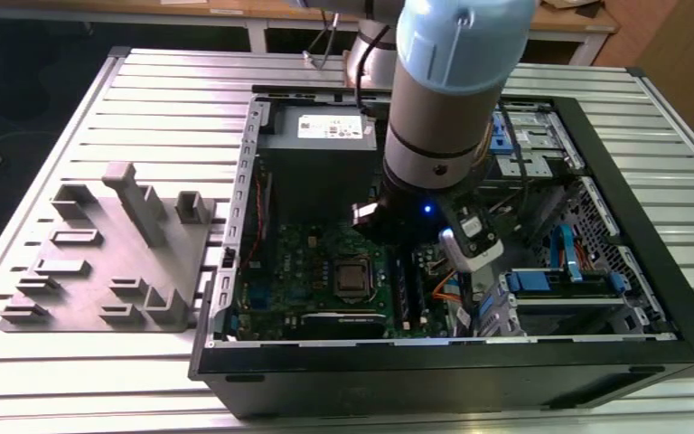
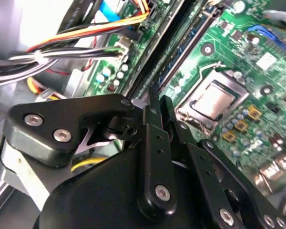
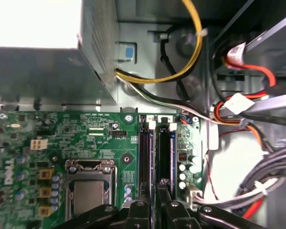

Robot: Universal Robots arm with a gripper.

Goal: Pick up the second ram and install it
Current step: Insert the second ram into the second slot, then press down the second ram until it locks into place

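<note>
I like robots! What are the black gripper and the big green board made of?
The gripper looks like black painted or coated metal: matte links joined by shiny screws. The green board looks like glossy coated circuit board, with fine printed lines and soldered parts. The grey holder block looks like matte plastic.

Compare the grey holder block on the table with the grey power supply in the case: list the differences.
The holder block lies outside the case on the slatted table; the power supply sits inside the case. The holder block is a low base with upright posts; the power supply is a plain box. The power supply bears a white label; the holder block shows none. Both are grey.
</note>
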